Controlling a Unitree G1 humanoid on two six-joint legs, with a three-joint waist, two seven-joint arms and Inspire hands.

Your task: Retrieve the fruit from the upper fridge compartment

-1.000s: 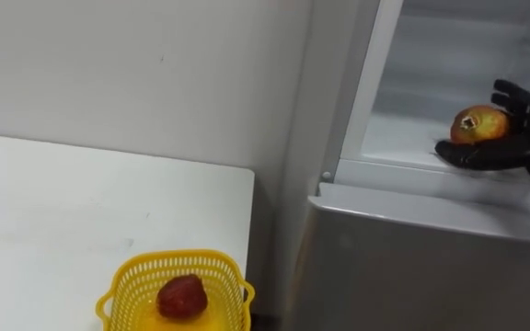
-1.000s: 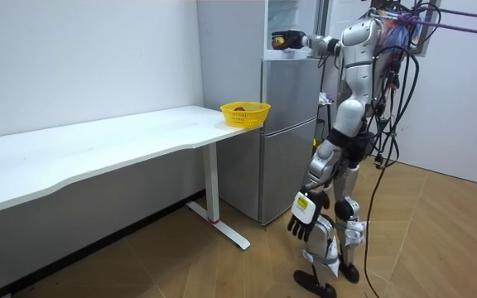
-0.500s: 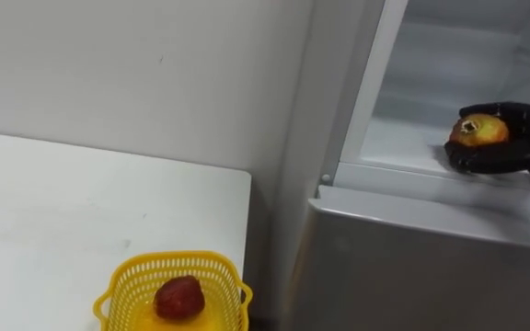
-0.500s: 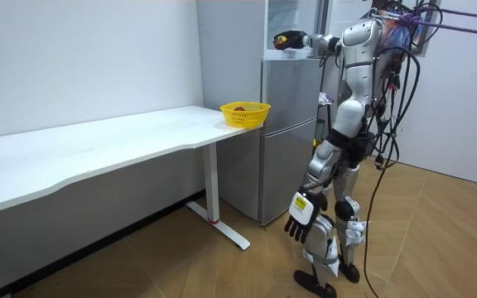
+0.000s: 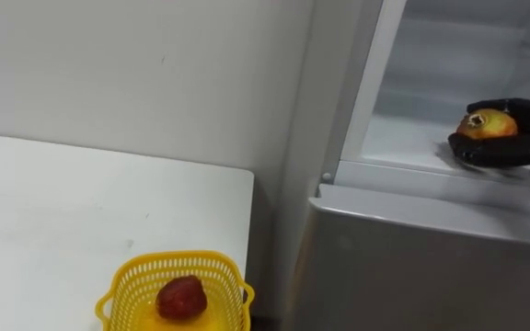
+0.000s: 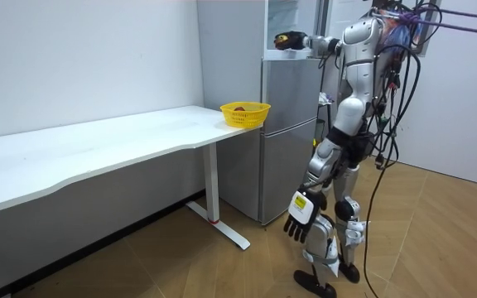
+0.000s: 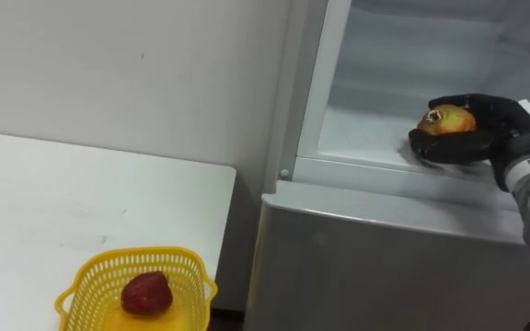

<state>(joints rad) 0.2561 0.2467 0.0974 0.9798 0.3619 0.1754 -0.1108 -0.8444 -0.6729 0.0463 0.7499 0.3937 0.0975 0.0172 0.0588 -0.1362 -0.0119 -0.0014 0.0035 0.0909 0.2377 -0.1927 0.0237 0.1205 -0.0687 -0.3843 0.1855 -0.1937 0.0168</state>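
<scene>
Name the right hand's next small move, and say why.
Probably draw the right hand back out of the open upper fridge compartment: its fingers curl round the yellow-red round fruit, just inside the opening.

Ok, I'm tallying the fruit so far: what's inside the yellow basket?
One red fruit lies in the basket, near its middle. Below it shows orange-yellow: floor or another fruit, I can't tell. The near wall covers the rest.

A yellow basket (image 5: 129, 276) holding a red fruit (image 5: 181, 297) sits near the white table (image 5: 63, 211) corner.
</scene>
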